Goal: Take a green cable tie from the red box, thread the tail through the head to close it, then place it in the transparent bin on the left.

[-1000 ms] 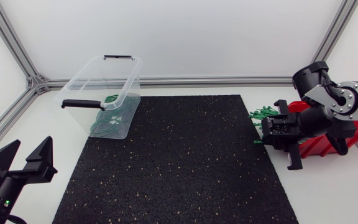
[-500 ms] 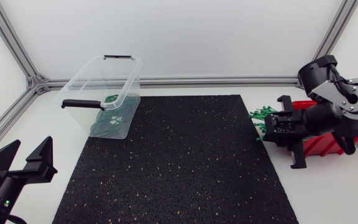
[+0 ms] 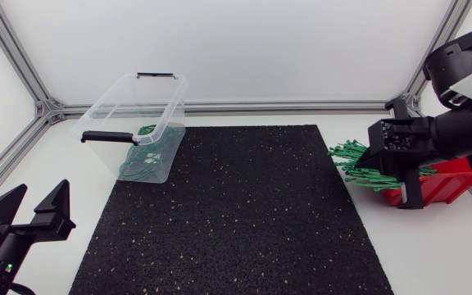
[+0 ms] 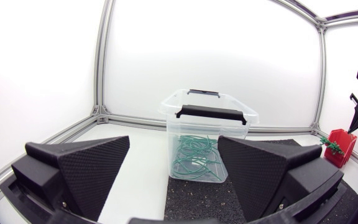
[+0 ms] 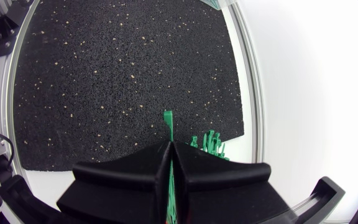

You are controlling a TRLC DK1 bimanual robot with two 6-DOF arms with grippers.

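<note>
right claw (image 5: pixel 169 148) clamped on one green tie (image 5: pixel 168 123) by the red box (image 3: pixel 445 182) — end poking out, likely for threading | left claw (image 4: pixel 173 149) spread apart, empty; bin (image 3: pixel 109 115) nearby

One red box (image 3: pixel 447 185), one transparent bin (image 3: pixel 169 115), two end effectors (image 3: pixel 33 205) (image 5: pixel 169 149), many green cable ties (image 3: pixel 352 156)

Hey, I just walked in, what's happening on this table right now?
The right gripper is shut on one green tie, whose end pokes out ahead of the fingers, above the mat's edge beside the red box. More loose ties stick out of that box. The left gripper sits open and holds nothing. The bin has some green ties in it.
</note>
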